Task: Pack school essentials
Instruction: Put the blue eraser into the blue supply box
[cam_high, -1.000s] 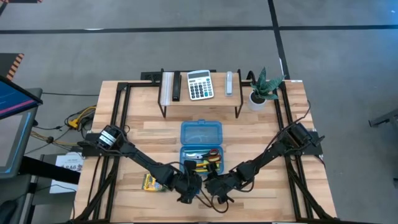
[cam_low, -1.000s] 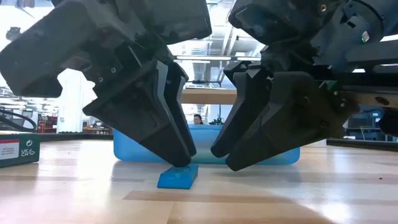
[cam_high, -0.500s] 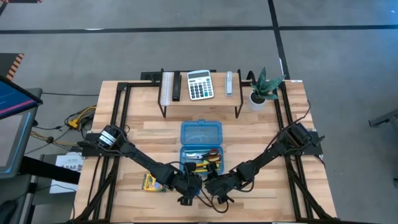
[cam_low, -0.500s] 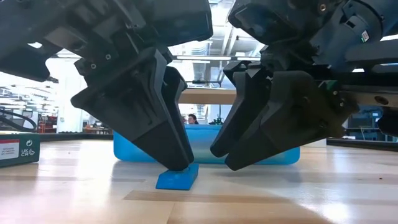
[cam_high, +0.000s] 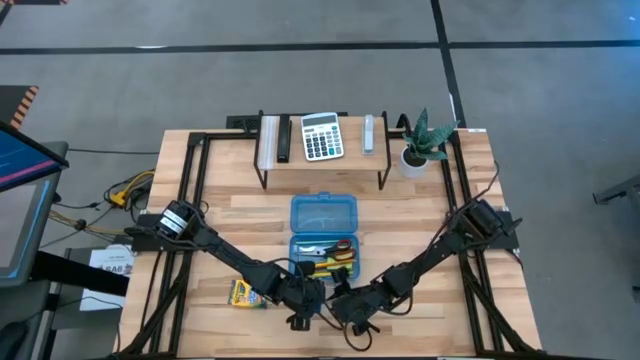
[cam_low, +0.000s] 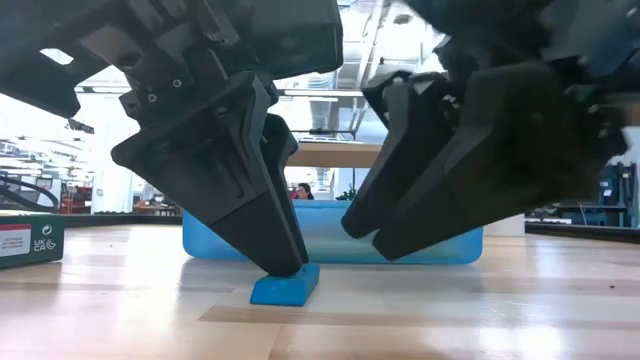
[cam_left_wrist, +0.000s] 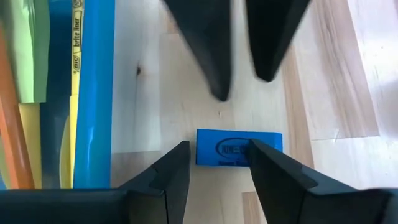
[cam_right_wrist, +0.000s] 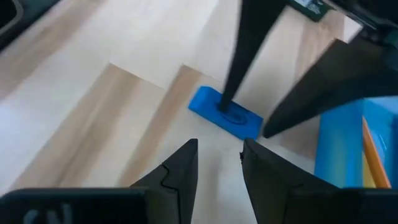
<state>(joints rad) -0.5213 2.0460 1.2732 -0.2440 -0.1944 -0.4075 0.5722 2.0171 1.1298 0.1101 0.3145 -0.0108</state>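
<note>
The tiny blue eraser (cam_low: 285, 290) lies flat on the table in front of the open blue case (cam_high: 325, 255). My left gripper (cam_left_wrist: 217, 158) is open and stands over the eraser (cam_left_wrist: 230, 148), slanting down. My right gripper (cam_low: 365, 228) hangs just above and beside the eraser (cam_right_wrist: 224, 118), with a narrow gap between its fingers, touching nothing. In the case's tray lie red-handled scissors (cam_high: 345, 250), pencils and green sticky notes (cam_left_wrist: 31, 56). The yellow crayon box (cam_high: 240, 293) lies flat on the table left of my left arm. My left gripper rests one fingertip (cam_left_wrist: 258, 152) on the eraser's top face (cam_right_wrist: 231, 116), coming from above and slanting. Its other fingertip (cam_left_wrist: 177, 158) stands off the eraser's end, over bare wood. The eraser lies flat on the table, partly between the open fingers.
A raised shelf at the far edge carries the grey calculator (cam_high: 321, 135) and other small items. A potted plant (cam_high: 420, 145) stands to its right. The case's lid (cam_high: 323, 213) lies open toward the far edge. Bare wood lies on either side of the grippers.
My right gripper has risen and drawn back toward the table's near edge, away from the eraser. My left gripper has tipped a little and settled its fingertip on the eraser, which stays where it was.
</note>
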